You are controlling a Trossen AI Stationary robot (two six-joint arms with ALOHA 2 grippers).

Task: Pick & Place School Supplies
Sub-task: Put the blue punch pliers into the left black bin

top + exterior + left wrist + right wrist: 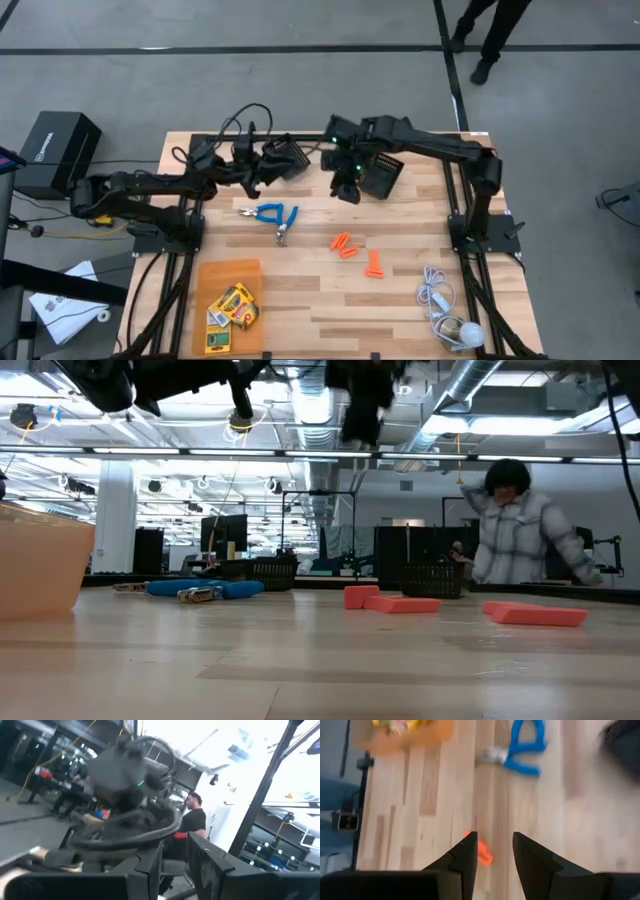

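1. The bench (330, 300) is made of light wooden planks, and both arms reach over its far part.
2. An orange tray (228, 275) lies near the front left corner of the bench. It is shallow and half transparent.
3. Inside this tray lie the crayon boxes (233, 305), yellow and green, close together and partly one over another. How many they are I cannot tell exactly.
4. In the low view the tray's wall (40, 565) stands at the left edge, and what is inside cannot be seen from there.
5. Two black mesh bins stand at the far side of the bench: one (284, 158) by the left arm, tilted, and the other (380, 175) under the right arm. What they contain is hidden by the arms.
6. Two blue-handled tools lie flat on the bare bench, in front of the left bin and outside every container.
7. The orange pieces (345, 243) lie on the bare wood near the middle of the bench, with one more (375, 265) a little nearer the front. None is in a container.
8. A white cord with a round bulb (447, 310) lies near the front right corner.
9. The right claw (494, 851) hangs above the bench with its fingers apart and nothing between them. Below it one orange piece is visible.
10. The left claw (252, 172) is raised beside the left bin. Its fingers stand slightly apart, but if they hold something I cannot tell.
11. A person in a light jacket (520, 535) is behind the bench in the room.
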